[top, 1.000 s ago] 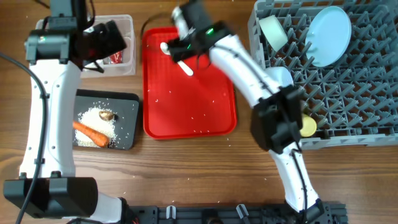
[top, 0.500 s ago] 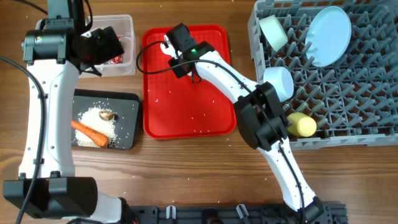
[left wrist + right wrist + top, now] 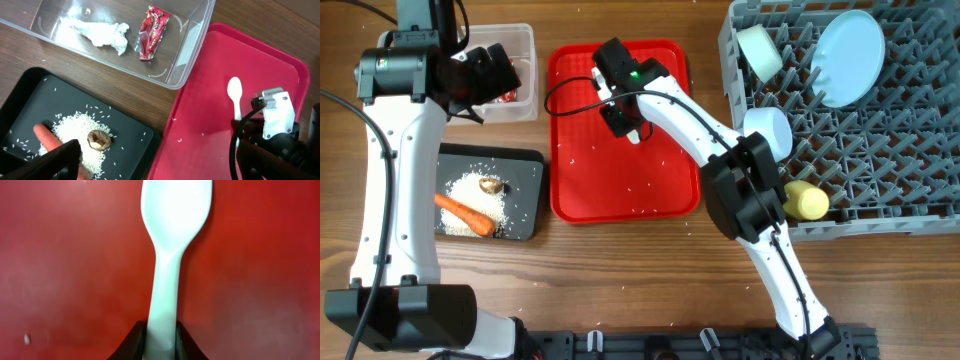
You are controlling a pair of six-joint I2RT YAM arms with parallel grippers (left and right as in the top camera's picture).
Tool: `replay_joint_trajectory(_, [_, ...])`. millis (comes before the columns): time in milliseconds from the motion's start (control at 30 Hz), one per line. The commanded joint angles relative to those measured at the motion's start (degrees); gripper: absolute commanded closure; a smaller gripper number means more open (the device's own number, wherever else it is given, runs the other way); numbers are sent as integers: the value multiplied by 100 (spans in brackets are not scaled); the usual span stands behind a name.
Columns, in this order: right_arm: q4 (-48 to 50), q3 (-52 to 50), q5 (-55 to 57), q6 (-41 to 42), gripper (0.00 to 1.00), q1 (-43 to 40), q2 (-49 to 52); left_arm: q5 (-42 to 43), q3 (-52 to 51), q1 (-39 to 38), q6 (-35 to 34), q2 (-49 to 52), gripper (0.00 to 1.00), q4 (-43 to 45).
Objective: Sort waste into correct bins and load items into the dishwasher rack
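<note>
Right fingers point(image 3: 134, 341) grip the white plastic spoon point(image 3: 167, 270) at the red tray point(image 3: 620, 190); next, lift toward the dishwasher rack point(image 3: 880, 170). Left fingers point(image 3: 55, 157): wide open, empty.

**A:** How many dishes do you count?

**B:** I count one round pale blue plate point(image 3: 850, 58), two small pale bowls point(image 3: 758, 50) point(image 3: 772, 130), one small yellow cup point(image 3: 808, 203) and one white plastic spoon point(image 3: 234, 96).

**A:** And the waste?

**B:** One orange carrot point(image 3: 465, 213), one small brown lump point(image 3: 492, 185), one crumpled red foil wrapper point(image 3: 152, 31) and one white tissue wad point(image 3: 105, 34). The white rice grains point(image 3: 75, 135) are one heap plus scattered strays, too many for me to count.

**A:** Containers?

**B:** Four in all: one shallow black tray point(image 3: 525, 165), one clear plastic tub point(image 3: 190, 65), one flat red tray point(image 3: 620, 195) and one grey dishwasher rack point(image 3: 880, 170).
</note>
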Motion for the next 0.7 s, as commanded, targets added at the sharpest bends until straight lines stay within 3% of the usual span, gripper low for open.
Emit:
replay_joint_trajectory(0, [-282, -216, -452, 138, 96, -87, -225, -39, -15, 24, -57, 24, 0, 0])
replay_joint_trajectory(367, [-1062, -214, -310, 133, 95, -1161, -2741, -39, -15, 24, -57, 24, 0, 0])
replay_joint_trajectory(500, [-1764, -216, 420, -197, 96, -2135, -3165, -33, -15, 24, -81, 24, 0, 4])
replay_joint_trajectory(667, [-2267, -474, 479, -592, 96, -3193, -3163, 48, -15, 24, -72, 24, 0, 68])
